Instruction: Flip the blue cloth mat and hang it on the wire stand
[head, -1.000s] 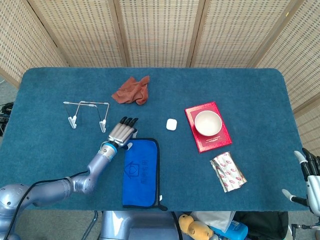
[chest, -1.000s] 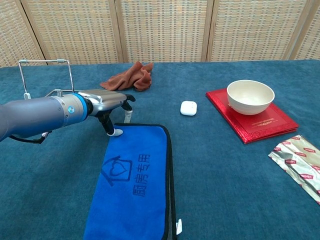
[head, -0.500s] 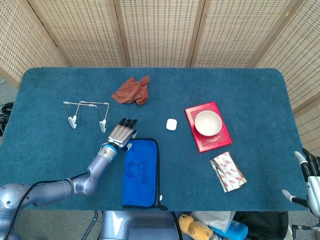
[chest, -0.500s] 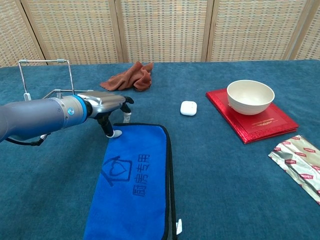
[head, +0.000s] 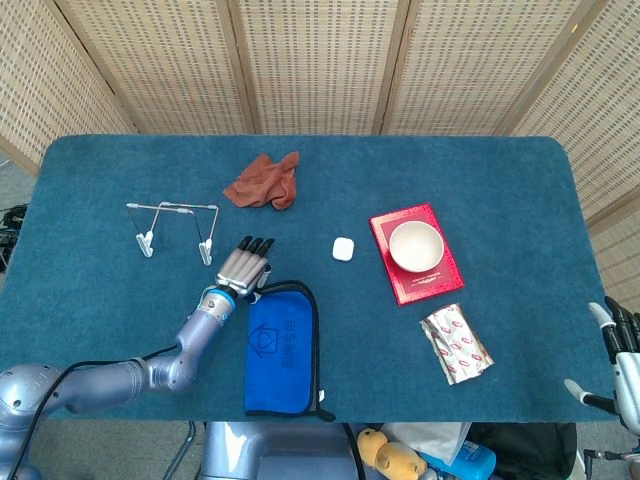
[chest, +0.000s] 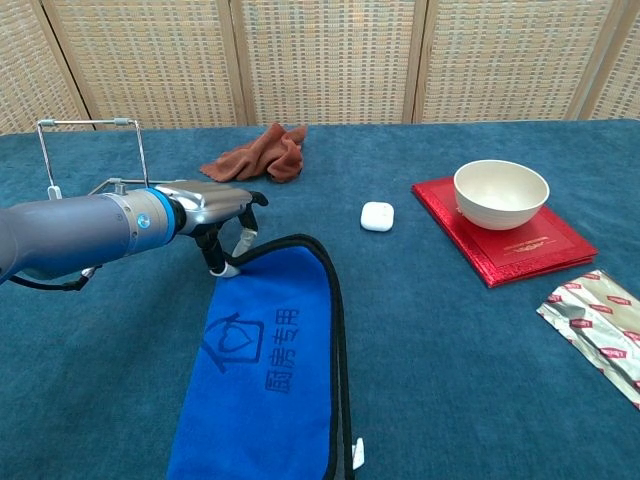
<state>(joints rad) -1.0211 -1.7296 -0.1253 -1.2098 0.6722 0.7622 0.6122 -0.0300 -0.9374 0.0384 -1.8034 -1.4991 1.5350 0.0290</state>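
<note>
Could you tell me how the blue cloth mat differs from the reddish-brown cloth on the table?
The blue cloth mat lies spread out, nearly flat, near the front edge; the reddish-brown cloth sits crumpled in a heap farther back. The mat looks larger and carries a printed logo; the cloth is plain. The left robot hand is at the mat's far corner, which curls up; nothing touches the cloth. Both rest on the table.

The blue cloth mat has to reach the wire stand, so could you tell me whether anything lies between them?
Only the left hand, pinching the blue cloth mat's far corner, sits between it and the wire stand.

Blue mat (chest: 265, 370) (black-edged), rust cloth (chest: 256, 155), red book (chest: 505, 240)
</note>
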